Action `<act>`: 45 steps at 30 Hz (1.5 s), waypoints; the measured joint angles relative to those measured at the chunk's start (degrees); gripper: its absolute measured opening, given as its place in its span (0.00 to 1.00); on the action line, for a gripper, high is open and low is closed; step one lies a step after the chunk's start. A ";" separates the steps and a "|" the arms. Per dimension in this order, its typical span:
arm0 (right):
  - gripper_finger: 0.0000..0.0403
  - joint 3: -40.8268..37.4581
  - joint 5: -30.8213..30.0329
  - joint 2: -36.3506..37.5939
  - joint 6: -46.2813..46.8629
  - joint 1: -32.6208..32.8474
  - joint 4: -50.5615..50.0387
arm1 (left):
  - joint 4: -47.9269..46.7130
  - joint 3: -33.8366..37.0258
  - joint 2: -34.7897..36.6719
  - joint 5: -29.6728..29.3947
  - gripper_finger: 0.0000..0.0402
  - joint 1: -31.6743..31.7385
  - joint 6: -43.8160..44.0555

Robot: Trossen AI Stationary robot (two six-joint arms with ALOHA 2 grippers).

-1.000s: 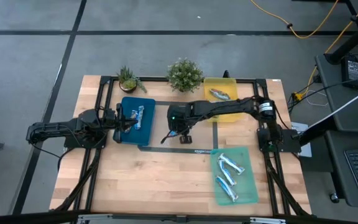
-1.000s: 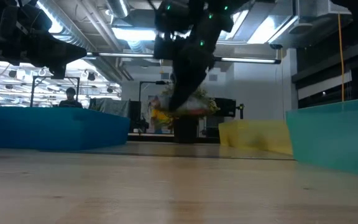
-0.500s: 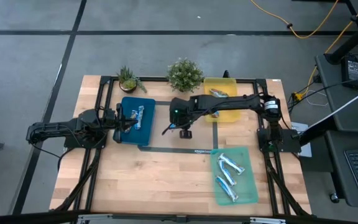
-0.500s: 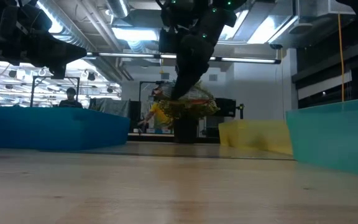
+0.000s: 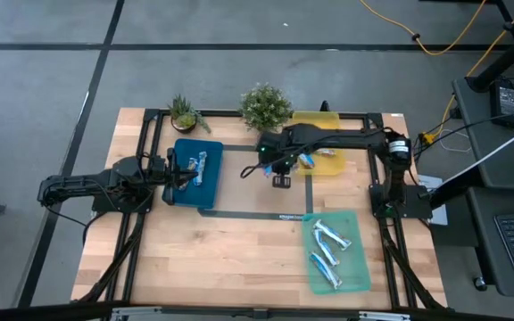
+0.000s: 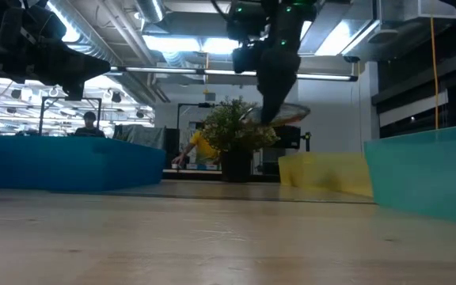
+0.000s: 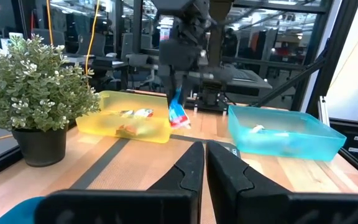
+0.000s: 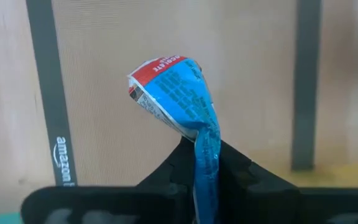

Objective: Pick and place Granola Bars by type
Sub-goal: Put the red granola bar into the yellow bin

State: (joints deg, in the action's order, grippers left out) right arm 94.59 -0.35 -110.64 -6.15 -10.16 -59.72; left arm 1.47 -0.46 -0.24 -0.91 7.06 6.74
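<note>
Right wrist view: right tool (image 8: 206, 163) pinches bar (image 8: 178, 99) by crimped end, above worktop's taped mat area | light, limp foil, slippery; grip seam | left tool (image 7: 204, 163) nearly closed, empty, at blue tray (image 5: 196, 162).

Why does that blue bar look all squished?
The right gripper pinches the bar by one end, in the air near the yellow tray, so its wrapper crumples and bends. Nothing is spilled or broken.

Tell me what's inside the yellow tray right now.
The yellow tray holds at least one granola bar with a white and red wrapper, seen through its wall. In the high view the right arm crosses over the tray, so anything beneath it is hidden.
</note>
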 joint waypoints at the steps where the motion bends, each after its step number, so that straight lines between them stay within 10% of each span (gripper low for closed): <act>1: 0.11 0.00 -0.03 0.69 0.16 -0.37 -0.71 | 0.00 -0.01 0.01 0.00 0.03 -0.01 0.00; 34: 0.11 -0.08 -0.31 12.50 3.72 -21.24 -14.12 | 0.00 0.00 0.01 -0.10 0.02 0.01 0.00; 45: 0.11 -11.87 -2.76 22.61 6.08 -27.25 -9.84 | -0.02 0.00 -0.01 -0.04 0.02 0.00 0.00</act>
State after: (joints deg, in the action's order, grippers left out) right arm 82.71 -3.11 -88.03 -0.06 -37.41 -69.55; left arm 1.45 -0.46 -0.25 -0.95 7.06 6.74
